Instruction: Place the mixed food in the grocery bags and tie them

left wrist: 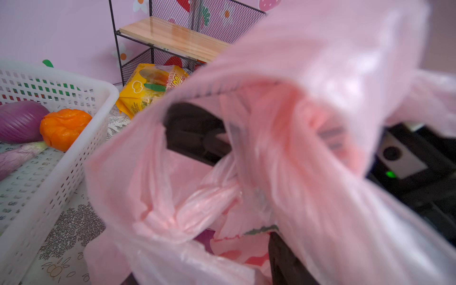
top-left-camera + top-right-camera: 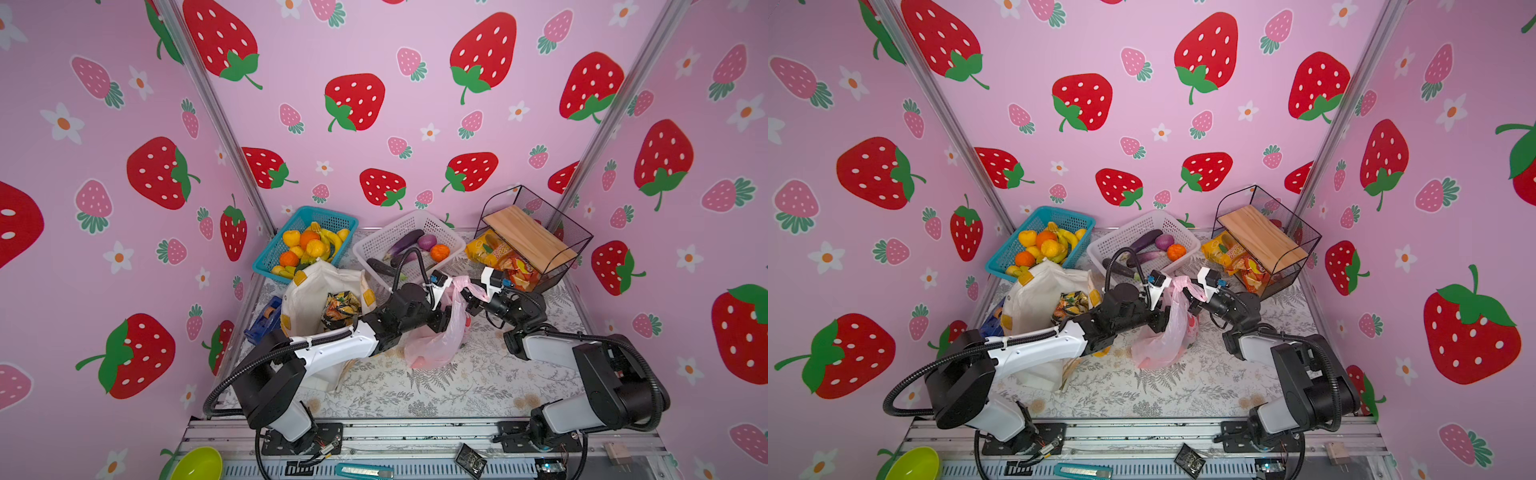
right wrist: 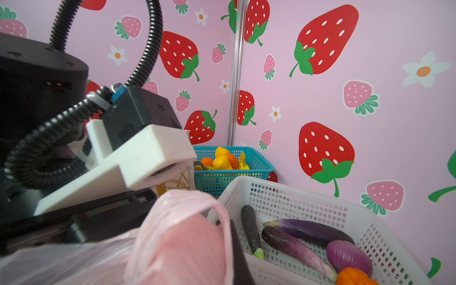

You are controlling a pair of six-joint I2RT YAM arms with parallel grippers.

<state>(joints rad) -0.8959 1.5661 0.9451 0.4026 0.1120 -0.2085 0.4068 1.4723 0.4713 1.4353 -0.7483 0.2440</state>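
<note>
The right gripper [image 2: 473,297] is clamping the bunched handle of the pink plastic bag [image 2: 434,336], which is standing on the fern-print table cover [image 2: 457,390]. The left gripper [image 2: 448,303] is sitting against the bag's opposite side, fingertips hidden. The white tote [image 2: 307,299] is holding a snack packet [image 2: 340,309].

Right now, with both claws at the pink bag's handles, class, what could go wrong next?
Thin plastic of the pink bag drapes over the left claw; pulling back may snag it and tip the bag.
The right claw seems to pinch a handle; a hard tug could tear it.
The left arm passes close by the open white tote; swinging might topple it.
</note>
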